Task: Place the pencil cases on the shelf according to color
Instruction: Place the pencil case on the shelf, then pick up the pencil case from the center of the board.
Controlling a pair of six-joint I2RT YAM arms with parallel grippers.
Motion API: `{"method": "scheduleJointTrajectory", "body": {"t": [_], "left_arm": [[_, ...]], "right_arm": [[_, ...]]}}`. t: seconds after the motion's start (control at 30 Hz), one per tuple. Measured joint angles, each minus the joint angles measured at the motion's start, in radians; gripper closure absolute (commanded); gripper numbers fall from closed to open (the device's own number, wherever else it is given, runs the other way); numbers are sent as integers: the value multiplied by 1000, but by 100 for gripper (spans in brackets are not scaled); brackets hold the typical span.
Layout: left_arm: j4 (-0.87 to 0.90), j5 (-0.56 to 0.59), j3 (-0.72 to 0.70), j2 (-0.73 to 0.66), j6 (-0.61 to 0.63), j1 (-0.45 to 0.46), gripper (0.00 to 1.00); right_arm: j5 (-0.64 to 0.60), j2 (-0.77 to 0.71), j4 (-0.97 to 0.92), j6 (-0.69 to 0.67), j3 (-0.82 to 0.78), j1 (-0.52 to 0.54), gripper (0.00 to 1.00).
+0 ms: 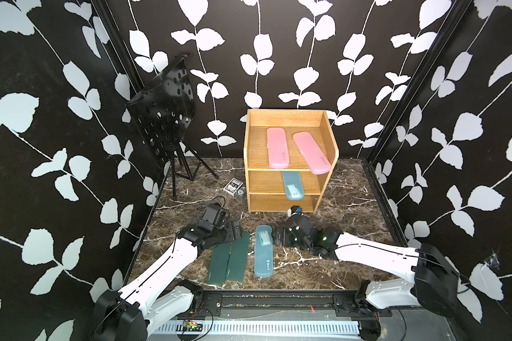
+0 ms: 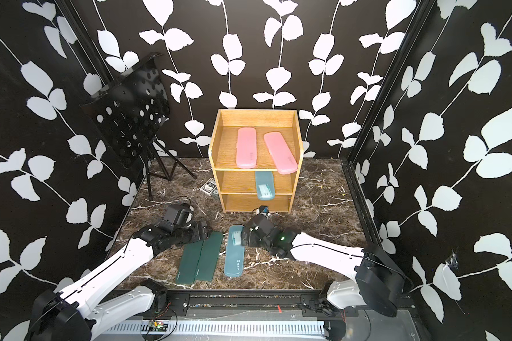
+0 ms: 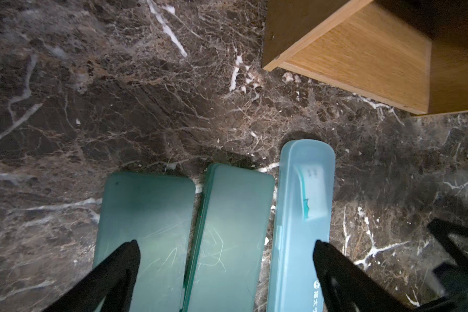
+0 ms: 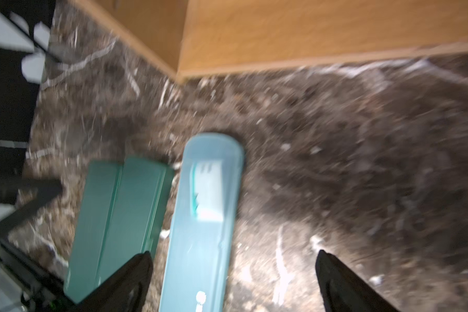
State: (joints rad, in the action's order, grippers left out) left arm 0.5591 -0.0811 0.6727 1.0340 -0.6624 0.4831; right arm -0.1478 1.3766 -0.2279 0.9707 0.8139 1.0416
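Standing at the rail side, which I call 6 o'clock, the nearest things are two dark green pencil cases (image 1: 219,262) (image 1: 238,257). They lie flat and edge to edge at about 7 o'clock on the marble table (image 1: 337,206). Just beside them at 6 o'clock lies a translucent blue pencil case (image 1: 263,254), with a thin strip of marble showing between it and the greens.

The left gripper (image 3: 224,244) hangs over the far ends of the green cases with its jaws spread wide and nothing in them. The right gripper (image 4: 233,255) sits at the blue case's 3 o'clock side near its far end, also wide open and empty. Its wrist view is blurred.

Bare marble runs from 3 to 5 o'clock, and a narrower clear band separates the cases from the shelf (image 1: 272,202) at 12 o'clock.

On the shelf's middle tier a second blue case (image 1: 292,184) pokes out past the front edge. On the top tier lie two pink cases (image 1: 277,147) (image 1: 311,152), the right one angled and overhanging the lip. The bottom tier shows only wood.

A small playing-card box (image 1: 232,186) lies by the shelf's left foot at 11 o'clock. Behind it, a black perforated music stand (image 1: 163,106) fills the 10 o'clock corner.
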Motion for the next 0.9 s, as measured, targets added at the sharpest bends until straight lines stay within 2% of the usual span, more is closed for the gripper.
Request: {"method": "scheduleJointTrajectory", "body": {"t": [0.17, 0.37, 0.57, 0.9], "left_arm": [[3, 32, 12, 25, 0, 0, 1], [16, 82, 12, 23, 1, 0, 1], [19, 98, 11, 19, 0, 0, 1], [10, 92, -11, 3, -10, 0, 1]], "right_arm": [[-71, 149, -43, 56, 31, 119, 1], [-110, 337, -108, 51, 184, 183, 1], [-125, 389, -135, 49, 248, 214, 1], [-129, 431, -205, 50, 290, 208, 1]]}}
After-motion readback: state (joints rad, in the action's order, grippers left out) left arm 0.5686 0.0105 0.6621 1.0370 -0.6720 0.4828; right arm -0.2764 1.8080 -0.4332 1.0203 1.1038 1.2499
